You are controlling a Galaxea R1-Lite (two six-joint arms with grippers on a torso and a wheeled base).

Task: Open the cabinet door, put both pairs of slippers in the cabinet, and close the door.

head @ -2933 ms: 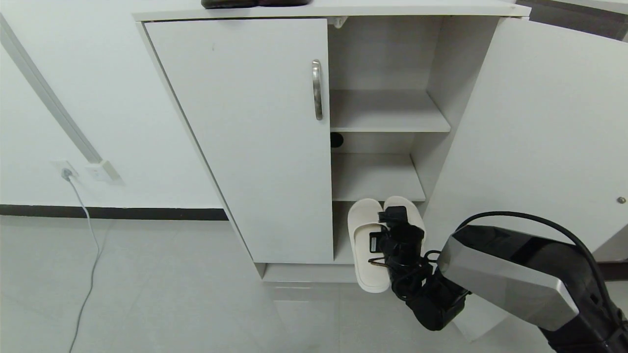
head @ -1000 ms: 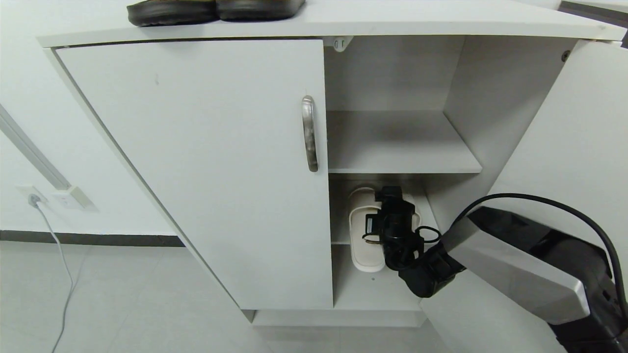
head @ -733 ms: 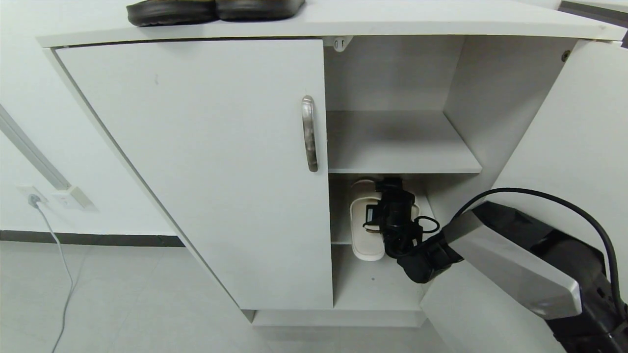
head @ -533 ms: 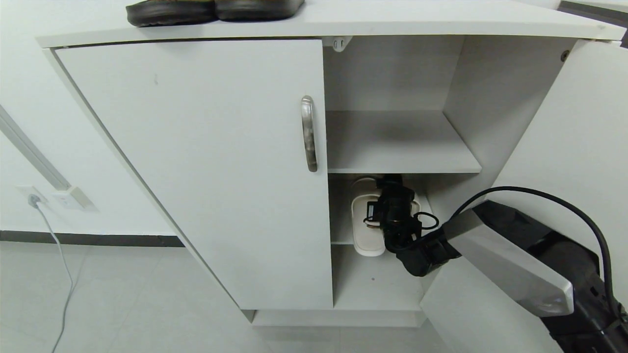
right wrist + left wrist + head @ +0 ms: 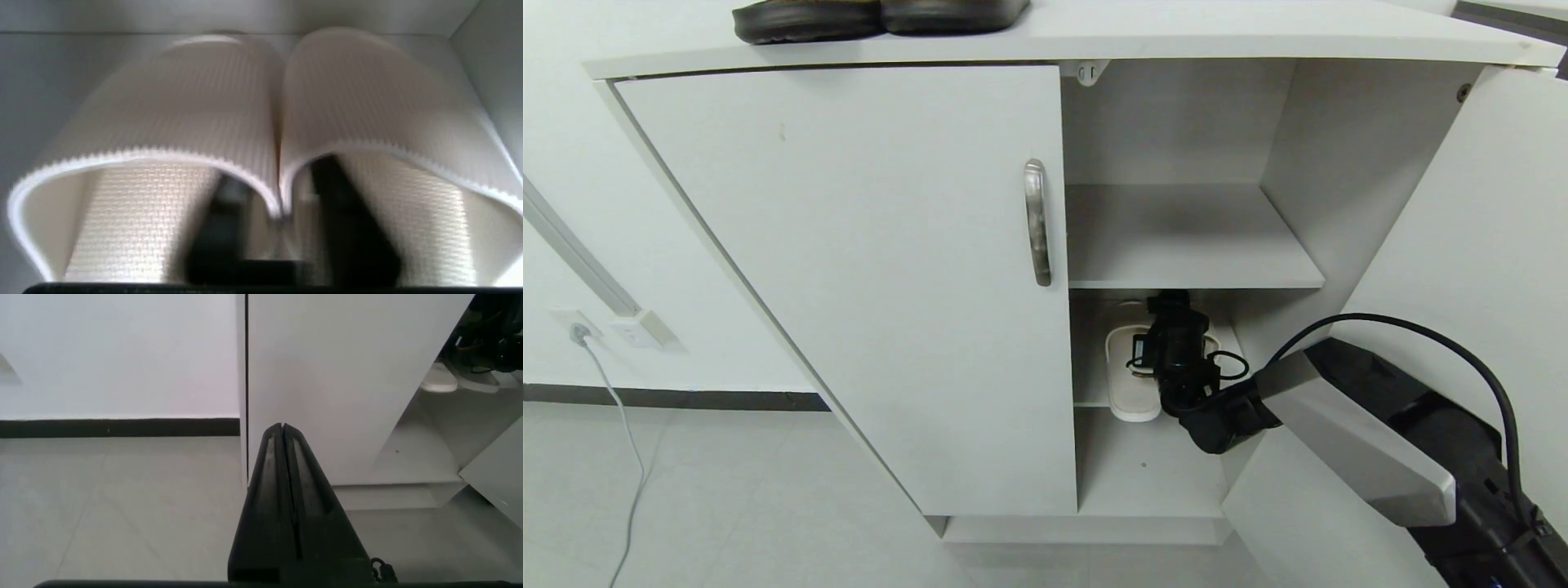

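The white cabinet [image 5: 1045, 37] has its left door [image 5: 849, 261] closed and its right door [image 5: 1462, 245] swung open. My right gripper [image 5: 1172, 314] reaches into the open half, under the upper shelf [image 5: 1184, 237]. It is opening on the white pair of slippers [image 5: 1125, 376], which lies toes inward on the middle shelf with the heels over its front edge. In the right wrist view the gripper's fingers stand apart around the inner strap edges of the white slippers [image 5: 204, 106]. A dark pair of slippers [image 5: 882, 15] rests on the cabinet top. My left gripper [image 5: 282, 429] is shut on nothing, low over the floor before the left door.
A metal handle [image 5: 1036, 220] runs down the closed door's inner edge. The bottom shelf [image 5: 1143, 474] lies bare below the slippers. A wall socket with a hanging cable [image 5: 576, 333] sits at the left, above open tiled floor [image 5: 727, 506].
The camera has come closer to the cabinet. My right gripper lifted the white slippers from in front of the bottom shelf onto the middle shelf and pushed them deeper in.
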